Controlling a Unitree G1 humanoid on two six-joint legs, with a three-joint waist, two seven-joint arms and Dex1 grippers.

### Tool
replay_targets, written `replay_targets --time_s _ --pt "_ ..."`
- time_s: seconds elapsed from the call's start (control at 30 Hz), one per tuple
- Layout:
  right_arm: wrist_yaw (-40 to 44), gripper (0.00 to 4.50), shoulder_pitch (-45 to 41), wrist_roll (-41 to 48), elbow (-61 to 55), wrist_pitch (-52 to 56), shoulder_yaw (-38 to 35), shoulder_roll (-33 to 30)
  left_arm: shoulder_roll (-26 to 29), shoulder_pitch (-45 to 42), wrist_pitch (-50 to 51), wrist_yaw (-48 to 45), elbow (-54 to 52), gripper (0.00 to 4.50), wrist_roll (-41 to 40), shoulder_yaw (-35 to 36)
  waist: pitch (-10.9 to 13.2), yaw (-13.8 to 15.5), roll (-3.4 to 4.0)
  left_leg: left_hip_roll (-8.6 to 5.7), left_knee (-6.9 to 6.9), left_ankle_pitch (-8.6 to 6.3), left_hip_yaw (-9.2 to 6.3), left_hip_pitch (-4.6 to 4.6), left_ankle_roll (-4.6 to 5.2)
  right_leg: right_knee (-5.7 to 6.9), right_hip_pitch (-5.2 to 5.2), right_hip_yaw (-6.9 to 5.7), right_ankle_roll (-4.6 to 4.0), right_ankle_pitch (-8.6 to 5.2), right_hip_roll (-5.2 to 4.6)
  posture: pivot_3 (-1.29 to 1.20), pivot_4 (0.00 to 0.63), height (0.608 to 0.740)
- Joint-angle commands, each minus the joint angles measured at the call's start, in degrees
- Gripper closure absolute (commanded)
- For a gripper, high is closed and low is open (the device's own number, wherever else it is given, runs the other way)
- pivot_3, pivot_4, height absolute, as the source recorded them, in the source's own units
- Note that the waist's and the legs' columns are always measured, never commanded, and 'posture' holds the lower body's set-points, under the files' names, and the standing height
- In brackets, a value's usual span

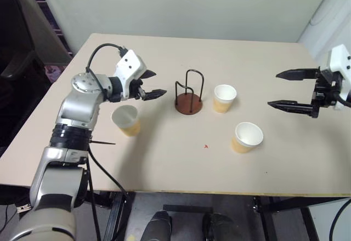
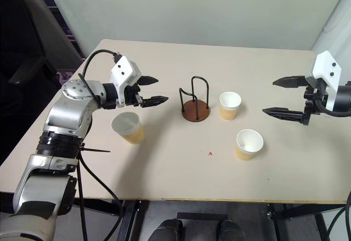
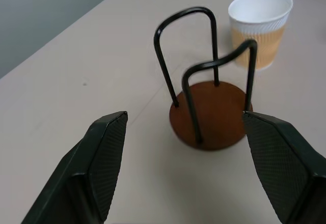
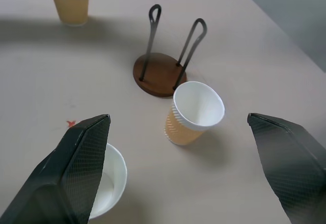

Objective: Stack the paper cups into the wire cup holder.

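**Both end effectors open, all three cups still loose on the desk**

Going left to right from my head camera: my left end effector [image 1: 152, 84] hovers over the pale beige desk [image 1: 164, 164] with its two black fingers apart and nothing between them, pointing toward the holder. Just below it stands the first small tapered paper cup with a white rim and yellow-orange wall [image 1: 126, 120], upright.

Near the middle sits the wire cup holder with its round rust-brown base and thin black arches [image 1: 189, 94], and it's got nothing in it. Just beside it on the right is the second yellow-orange paper cup [image 1: 225, 98], close but not touching as far as I can tell. The third one [image 1: 247, 137] stands a bit nearer to me and further right, also upright.

Far right, my right end effector [image 1: 293, 90] hangs above the desk, fingers spread wide, holding nothing, well apart from the cups.
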Motion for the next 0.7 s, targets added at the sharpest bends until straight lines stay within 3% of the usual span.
replay_targets --time_s 0.03,0.4,0.5,0.7 --pt "-1.7 0.00 0.9 2.1 -3.8 1.1 -3.9 -1.4 -3.7 -3.6 -1.7 3.2 4.7 0.68 3.4 -1.5 0.0 0.2 0.00 -0.02 0.08 -0.01 0.01 0.00 0.02 -0.04 0.01 0.01 0.03 -0.01 -0.01 0.00 0.150 0.740" --pt "-4.1 0.00 5.0 5.1 -8.4 3.8 -6.5 -2.1 -13.5 -8.2 -2.4 10.8 16.0 0.68 7.5 -1.2 0.0 0.5 -0.01 -0.50 0.73 0.03 0.09 -0.14 0.43 0.05 0.12 0.24 0.63 0.26 -0.05 0.00 0.150 0.740" --pt "-4.8 0.00 5.4 5.6 -9.1 4.2 -6.7 -2.0 -15.4 -8.9 -2.9 12.9 18.2 1.55 7.7 -0.7 0.0 0.5 -0.01 -0.72 0.73 0.12 0.13 -0.17 0.57 0.01 0.13 0.34 0.83 0.29 -0.12 0.00 0.150 0.740" --pt "-5.7 0.00 6.0 6.1 -9.6 4.3 -6.8 -2.1 -16.5 -9.0 -3.9 14.8 19.5 3.75 8.4 -0.5 0.0 0.5 -0.01 -0.97 0.74 0.16 0.40 -0.20 0.83 -0.16 0.14 1.05 1.41 0.31 -0.12 0.00 0.150 0.740"
